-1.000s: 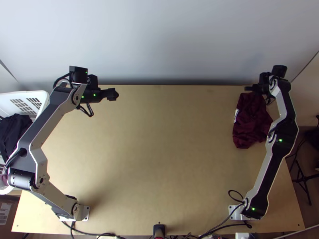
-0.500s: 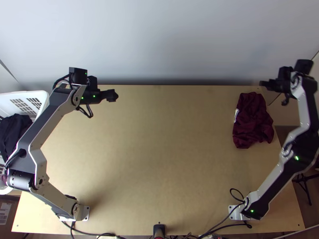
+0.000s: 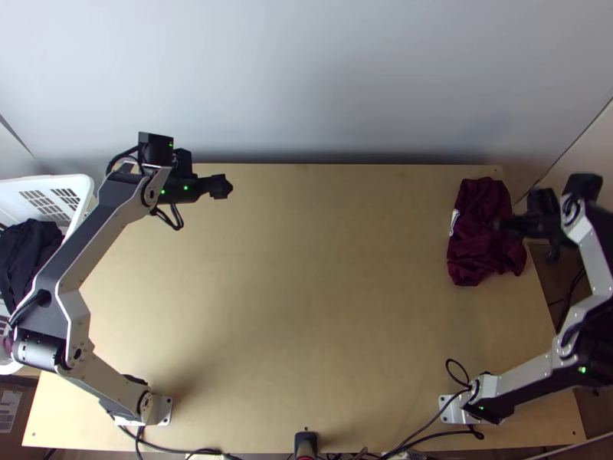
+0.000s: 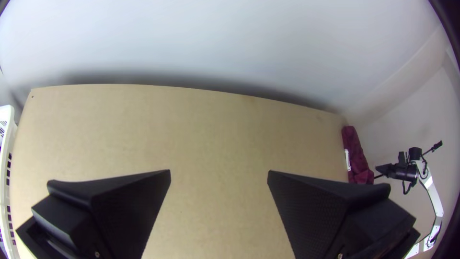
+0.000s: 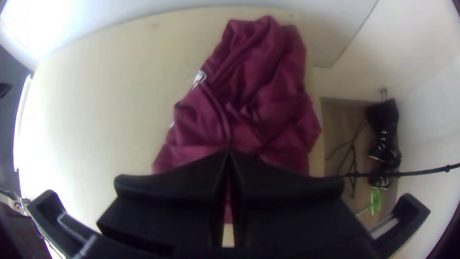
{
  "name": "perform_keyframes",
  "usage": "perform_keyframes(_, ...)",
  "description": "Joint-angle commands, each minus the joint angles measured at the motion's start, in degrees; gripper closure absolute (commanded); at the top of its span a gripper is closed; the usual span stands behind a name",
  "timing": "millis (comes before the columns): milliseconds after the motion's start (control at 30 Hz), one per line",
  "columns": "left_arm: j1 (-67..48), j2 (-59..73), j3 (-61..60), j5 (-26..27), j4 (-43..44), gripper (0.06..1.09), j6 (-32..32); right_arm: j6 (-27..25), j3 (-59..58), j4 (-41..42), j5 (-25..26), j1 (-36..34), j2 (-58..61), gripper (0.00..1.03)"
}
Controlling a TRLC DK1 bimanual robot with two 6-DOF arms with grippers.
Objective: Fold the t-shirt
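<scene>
The dark red t-shirt (image 3: 483, 234) lies bunched at the table's right edge, near the far right corner. My right gripper (image 3: 502, 225) is over its right part; in the right wrist view the shirt (image 5: 258, 91) spreads beyond my right gripper (image 5: 229, 152), whose fingers meet at the tips with no cloth seen pinched. My left gripper (image 3: 227, 186) is far off at the table's back left, above bare wood. In the left wrist view that left gripper (image 4: 219, 173) has its fingers wide apart and empty, and the shirt (image 4: 357, 156) is a narrow dark red heap.
A white basket (image 3: 86, 184) with dark cloth (image 3: 27, 253) stands beyond the table's left edge. A pale wall (image 3: 306, 77) rises behind the table (image 3: 306, 307). Cables (image 3: 429, 437) run along the near edge. Shoes (image 5: 383, 139) lie on the floor to the right.
The right arm swung right, away from the shirt's far end, then its gripper came nearer the table's front, over the shirt's right side. My left gripper shifted slightly right. The shirt looks unchanged.
</scene>
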Motion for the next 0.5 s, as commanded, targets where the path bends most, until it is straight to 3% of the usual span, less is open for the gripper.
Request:
perform_keyframes(0, 0.36, -0.53, -1.03, 0.05, 0.15, 0.1, -0.13, -4.84, -12.46, 0.97, 0.08, 0.3, -3.77, 1.0)
perform_keyframes(467, 0.62, -0.8, -0.16, -0.04, 0.85, 0.1, -0.84, -5.1, -15.71, 11.43, 1.75, 0.3, 6.25, 1.0)
